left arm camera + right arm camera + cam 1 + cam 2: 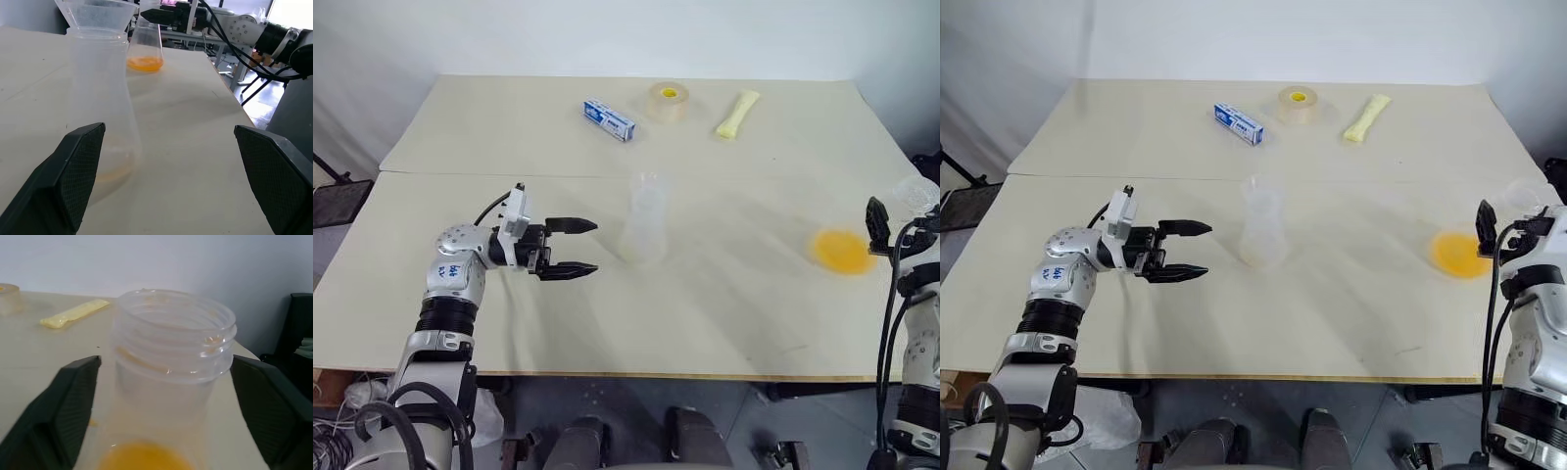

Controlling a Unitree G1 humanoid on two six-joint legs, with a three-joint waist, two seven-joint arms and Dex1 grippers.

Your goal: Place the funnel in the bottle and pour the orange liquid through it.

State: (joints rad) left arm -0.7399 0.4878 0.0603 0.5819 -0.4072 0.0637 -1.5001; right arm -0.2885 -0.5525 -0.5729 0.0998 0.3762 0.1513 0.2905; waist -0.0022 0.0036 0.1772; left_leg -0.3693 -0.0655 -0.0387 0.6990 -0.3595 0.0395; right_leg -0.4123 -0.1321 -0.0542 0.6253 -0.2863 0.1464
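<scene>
Funnel (pixel 98 12) is already seated in the bottle (pixel 644 227) at mid-table, so the pour is what's left. My left gripper (pixel 576 248) hangs wide open and empty just beside that bottle. My right gripper (pixel 161 396) has its fingers either side of the clear threaded jar (pixel 171 367) at the table's right edge, part-open, not visibly clamped. Orange liquid (pixel 842 251) sits low inside it (a light load, I'd judge). Smooth plastic looks slippery; I'd grip below the threads, squarely, and squeeze gently.
</scene>
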